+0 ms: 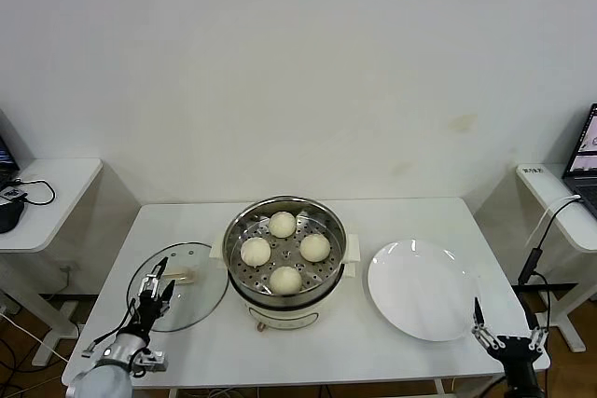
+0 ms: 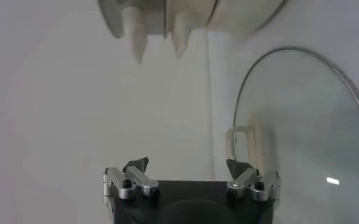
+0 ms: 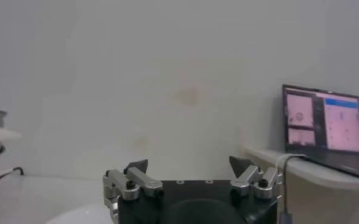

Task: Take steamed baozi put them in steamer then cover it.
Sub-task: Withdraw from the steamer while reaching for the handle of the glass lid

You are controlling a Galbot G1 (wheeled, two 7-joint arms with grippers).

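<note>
four steamed baozi (image 1: 284, 251) are seen lying inside the steamer (image 1: 285, 262), spread in a loose ring on the perforated metal basket, none touching another. the steamer is placed at the middle of the white worktop (image 1: 308, 342), on its cream pot with side handles. it is uncovered.

the cover (image 1: 191, 281) is laid flat on the worktop just beside the steamer, on the robot's left, its cream handle turned upward. in the left wrist view the glass disc with its metal rim (image 2: 301, 128) is seen close to the fingers, and the base of the pot (image 2: 191, 18) is seen beyond.

the left gripper (image 1: 156, 288) is held over the near edge of the cover, its fingers (image 2: 136, 165) set apart with nothing between them. whether the cover is touched cannot be told.

a white plate (image 1: 424, 288) is set on the worktop to the robot's right of the steamer, apart from it, and is bare. the right gripper (image 1: 506, 335) is held at the near right corner of the worktop, just beside the plate's near edge, its fingers (image 3: 138, 167) spread apart and holding nothing.

a laptop (image 3: 324, 129) is seen on a side table (image 1: 569, 216) to the right, and another side table (image 1: 47, 198) stands to the left.
</note>
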